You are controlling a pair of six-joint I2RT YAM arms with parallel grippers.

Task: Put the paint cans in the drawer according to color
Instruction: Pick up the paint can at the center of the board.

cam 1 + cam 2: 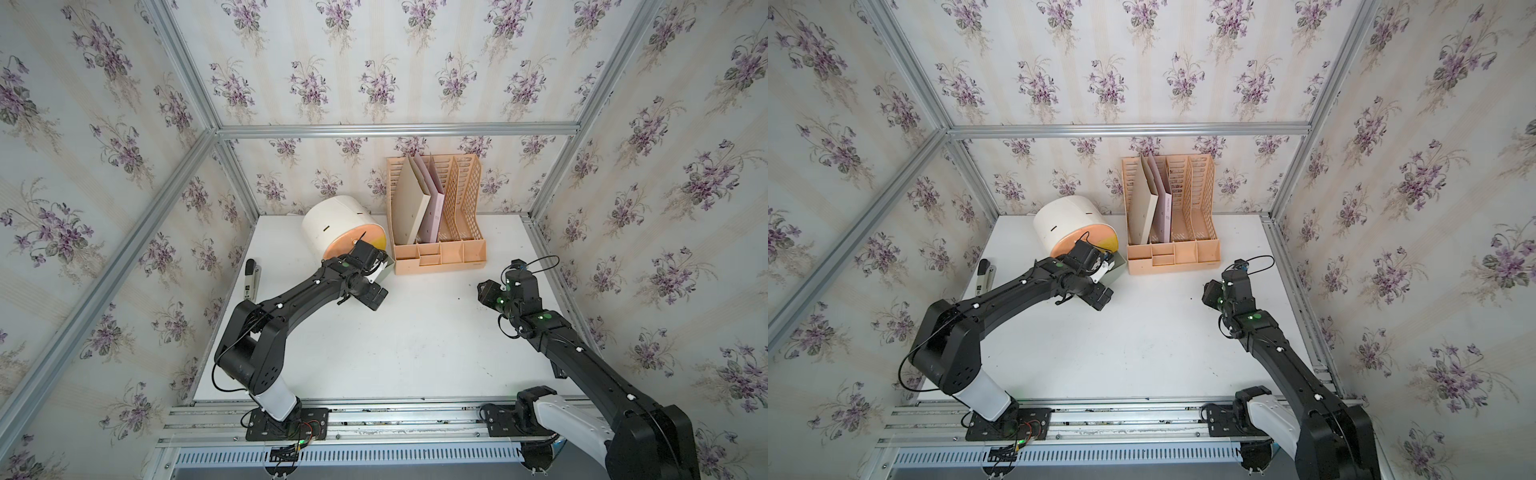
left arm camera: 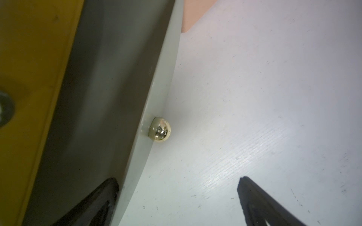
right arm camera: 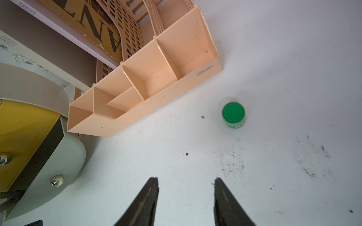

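Left pincer spread wide at the bottom drawer; a green paint can waits by the file rack.

The drawer (image 1: 332,224) stands just beside the file rack (image 1: 440,259); its grey-green bottom front (image 2: 156,88) is pulled out and the left gripper (image 2: 177,179) straddles it, jaws as wide as they go, one finger over the open drawer and one over the table (image 2: 274,97), the gold knob (image 2: 159,130) just ahead of the gap, nothing pinched; the right gripper (image 3: 186,178) hovers in front of the file rack, jaws partly apart and empty; the paint can (image 3: 233,113), green-lidded, stands upright on the table near the file rack's front corner, clear of the fingers; a stapler (image 1: 250,278) lies well apart from the file rack, beyond the drawer.
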